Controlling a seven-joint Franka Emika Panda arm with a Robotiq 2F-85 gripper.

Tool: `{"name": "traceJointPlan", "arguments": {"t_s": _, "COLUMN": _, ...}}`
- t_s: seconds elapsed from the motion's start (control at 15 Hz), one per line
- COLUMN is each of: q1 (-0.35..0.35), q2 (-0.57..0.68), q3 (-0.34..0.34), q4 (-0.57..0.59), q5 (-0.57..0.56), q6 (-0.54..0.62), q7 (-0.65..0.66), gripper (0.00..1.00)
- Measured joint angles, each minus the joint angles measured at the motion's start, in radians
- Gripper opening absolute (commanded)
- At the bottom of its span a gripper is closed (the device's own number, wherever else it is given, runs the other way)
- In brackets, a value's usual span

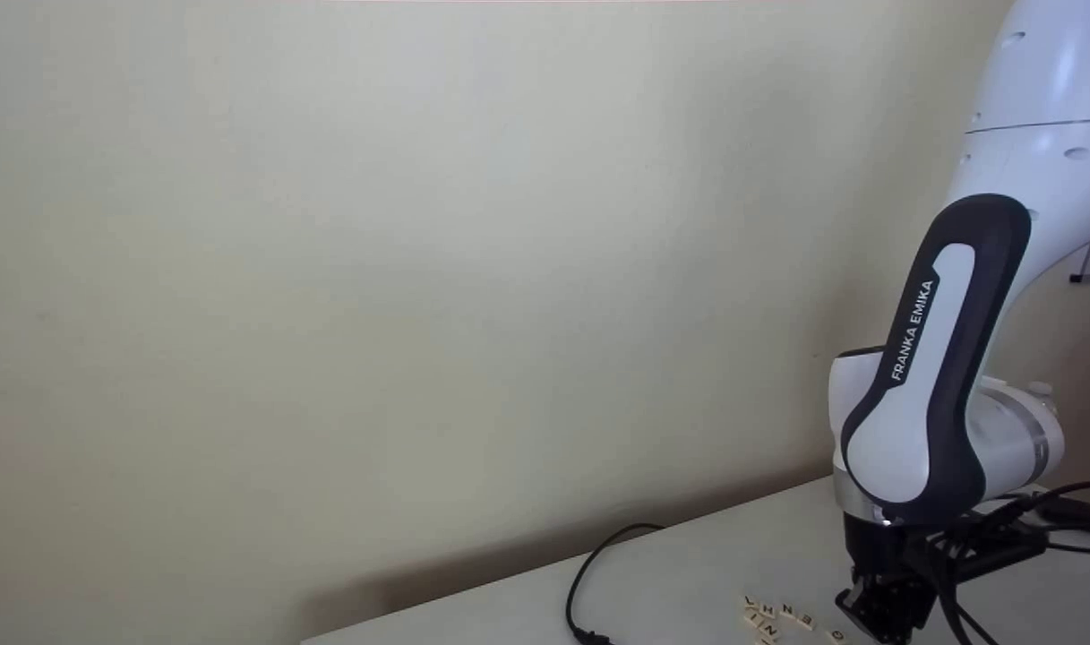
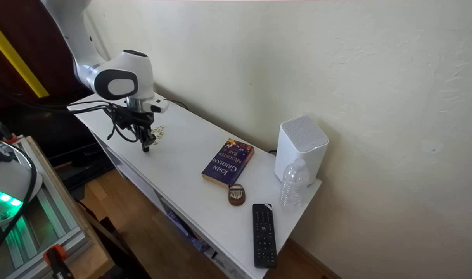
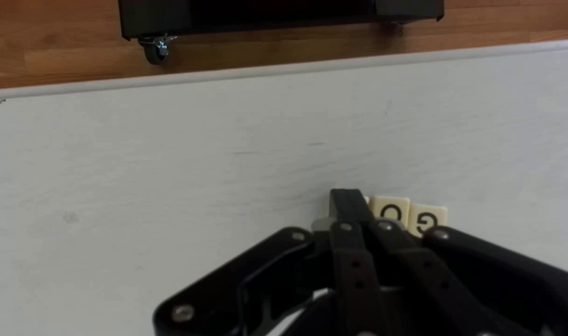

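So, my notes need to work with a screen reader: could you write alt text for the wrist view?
A closed black gripper partly hides an O tile and a G tile, both cream and lying side by side on a white tabletop. Beyond the tabletop's edge, a black wheeled unit stands on wooden floor.

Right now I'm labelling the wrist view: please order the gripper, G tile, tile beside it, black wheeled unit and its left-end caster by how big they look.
1. Gripper, nearest the camera
2. Black wheeled unit, cropped above
3. G tile and neighbouring tile: alike, partly hidden, so unranked
4. Left-end caster
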Motion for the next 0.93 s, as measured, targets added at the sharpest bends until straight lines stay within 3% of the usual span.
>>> {"name": "traceJointPlan", "arguments": {"t_s": 0.93, "q1": 0.008, "q2": 0.000, "q3": -0.005, "q4": 0.000, "q5": -0.010, "q6": 0.000, "q7": -0.002, "gripper": 0.00}}
